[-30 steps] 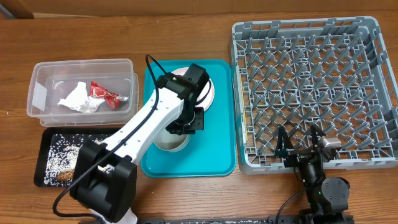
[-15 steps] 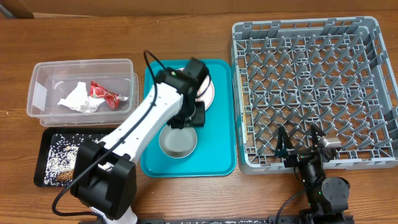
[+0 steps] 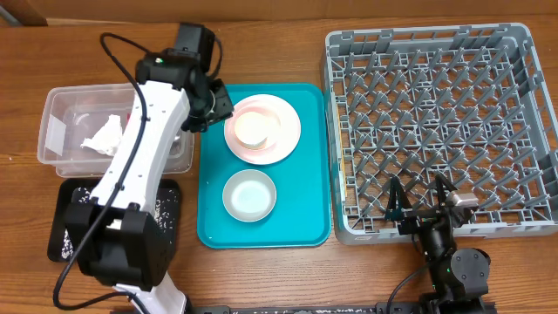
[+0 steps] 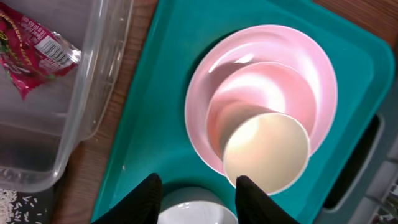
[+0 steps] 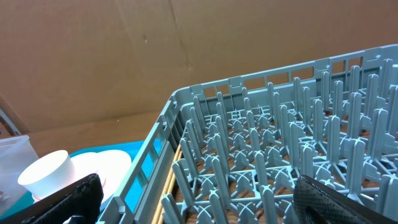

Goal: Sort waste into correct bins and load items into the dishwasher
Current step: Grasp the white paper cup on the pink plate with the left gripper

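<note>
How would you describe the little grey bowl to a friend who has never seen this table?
Find the teal tray in the middle of the table, left of the big grey rack. The bowl sits at the tray's end nearer the robot. It is pale grey and empty, while the pink plate beyond it carries a white cup.

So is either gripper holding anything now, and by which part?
Nothing is held. The left gripper hangs open over the teal tray, with nothing between its fingers; the right gripper stands open at the dish rack, empty.
</note>
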### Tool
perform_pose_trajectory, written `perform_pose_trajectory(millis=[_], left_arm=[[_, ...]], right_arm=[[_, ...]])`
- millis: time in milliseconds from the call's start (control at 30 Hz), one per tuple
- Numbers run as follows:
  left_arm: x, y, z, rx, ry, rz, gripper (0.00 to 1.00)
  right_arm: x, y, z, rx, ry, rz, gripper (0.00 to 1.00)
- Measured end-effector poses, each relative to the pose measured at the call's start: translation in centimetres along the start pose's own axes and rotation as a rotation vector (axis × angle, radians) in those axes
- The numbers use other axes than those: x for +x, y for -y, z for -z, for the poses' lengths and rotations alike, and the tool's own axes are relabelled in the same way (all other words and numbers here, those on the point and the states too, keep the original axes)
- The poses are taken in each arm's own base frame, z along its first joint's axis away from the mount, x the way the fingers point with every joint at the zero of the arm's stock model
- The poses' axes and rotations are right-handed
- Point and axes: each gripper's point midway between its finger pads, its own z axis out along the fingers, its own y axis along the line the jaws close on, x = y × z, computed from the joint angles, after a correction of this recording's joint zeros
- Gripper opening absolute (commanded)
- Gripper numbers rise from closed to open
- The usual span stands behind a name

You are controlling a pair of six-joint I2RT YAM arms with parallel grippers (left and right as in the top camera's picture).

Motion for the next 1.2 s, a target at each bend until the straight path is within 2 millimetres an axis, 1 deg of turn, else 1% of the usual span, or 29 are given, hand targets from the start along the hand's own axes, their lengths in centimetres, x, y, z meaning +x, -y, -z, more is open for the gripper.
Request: perform_pose_trajectory(millis=[67, 167, 267, 400, 767, 900, 1067, 1200], left_arm=[[-0.1, -0.2, -0.9, -0.009, -0.016, 0.002, 0.36], [0.0, 0.3, -2.6, 0.002, -0.048, -0.012, 0.36], [0.5, 0.8, -4.7, 0.007, -0.101, -0.033, 0.36], [1.2, 0.8, -6.3, -0.001, -0.147, -0.038, 0.36], [1.3, 1.0, -6.5, 0.007, -0.157, -0.044, 0.33], [1.6, 1.7, -6.6, 0.015, -0.152, -0.075, 0.34], [2.6, 3.0, -6.6, 0.015, -0.155, -0.153, 0.38], [2.9, 3.1, -6.6, -0.017, -0.141, -0.193, 0.38]], right_arm=[[0.0, 0.0, 0.0, 0.0, 0.0, 0.0, 1.0], [0.0, 0.0, 0.0, 0.0, 0.0, 0.0, 1.0], [0.0, 0.0, 0.0, 0.0, 0.0, 0.0, 1.0], [0.0, 0.0, 0.0, 0.0, 0.0, 0.0, 1.0], [0.0, 0.0, 0.0, 0.0, 0.0, 0.0, 1.0], [0.0, 0.0, 0.0, 0.0, 0.0, 0.0, 1.0], [0.0, 0.0, 0.0, 0.0, 0.001, 0.0, 1.0], [0.0, 0.0, 0.0, 0.0, 0.0, 0.0, 1.0]])
